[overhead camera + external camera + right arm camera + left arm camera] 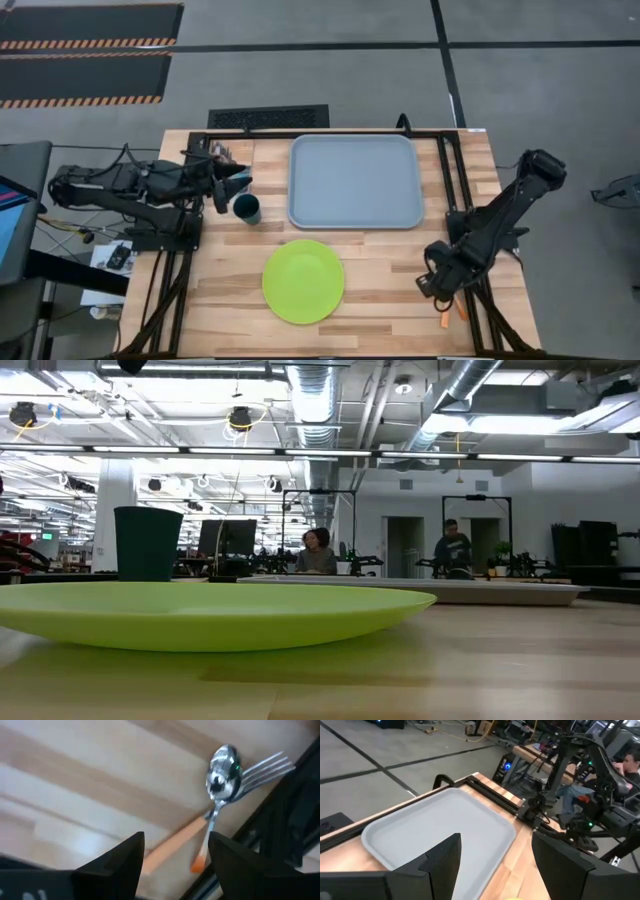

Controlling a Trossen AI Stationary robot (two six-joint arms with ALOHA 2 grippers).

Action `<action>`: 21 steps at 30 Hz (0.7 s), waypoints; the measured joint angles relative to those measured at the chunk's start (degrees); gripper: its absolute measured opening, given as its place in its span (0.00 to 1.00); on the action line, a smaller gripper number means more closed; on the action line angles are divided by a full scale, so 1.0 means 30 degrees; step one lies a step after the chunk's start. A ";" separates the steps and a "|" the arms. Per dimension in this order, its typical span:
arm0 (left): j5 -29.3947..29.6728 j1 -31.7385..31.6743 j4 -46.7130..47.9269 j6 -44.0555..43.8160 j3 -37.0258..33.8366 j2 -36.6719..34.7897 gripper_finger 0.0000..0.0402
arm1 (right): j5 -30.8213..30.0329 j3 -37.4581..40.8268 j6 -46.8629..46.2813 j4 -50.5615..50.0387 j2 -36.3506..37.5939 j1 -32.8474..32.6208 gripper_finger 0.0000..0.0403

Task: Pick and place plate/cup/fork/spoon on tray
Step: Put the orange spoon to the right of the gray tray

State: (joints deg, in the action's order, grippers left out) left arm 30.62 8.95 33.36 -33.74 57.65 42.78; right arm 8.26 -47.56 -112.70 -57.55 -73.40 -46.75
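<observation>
Spoon (pixel 221 767) lies crossed over fork (pixel 265 770); right tool (pixel 175 855) open, empty.

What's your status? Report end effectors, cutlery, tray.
Left end effector open beside cup. Right end effector open above crossed spoon and fork. Tray empty; plate on table.

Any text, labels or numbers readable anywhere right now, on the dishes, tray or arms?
None readable. The plate, cup, tray, spoon and fork carry no visible print.
A small green sign in the room behind the cup is too small to read.
</observation>
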 joint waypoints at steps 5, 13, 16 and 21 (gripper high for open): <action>-0.0109 -0.0326 0.0092 0.0310 0.0000 0.0020 0.57 | 0.1147 0.0656 0.0003 0.0005 -0.1038 -0.0629 0.62; -0.0607 -0.0534 0.0038 0.0367 0.0000 0.0325 0.55 | 0.1781 0.2678 -0.1443 0.2313 -0.1097 -0.1661 0.62; -0.0558 -0.0538 0.0085 0.0548 0.0000 0.0419 0.54 | 0.1759 0.3325 -0.1905 0.2422 -0.0799 -0.1765 0.62; -0.0544 -0.0538 0.0067 0.0662 0.0000 0.0493 0.54 | 0.1467 0.4312 -0.2169 0.4131 -0.0502 -0.1747 0.61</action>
State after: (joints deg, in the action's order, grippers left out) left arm 28.99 7.33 33.56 -31.75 57.65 44.26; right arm 12.66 -34.62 -119.20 -45.15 -74.91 -51.99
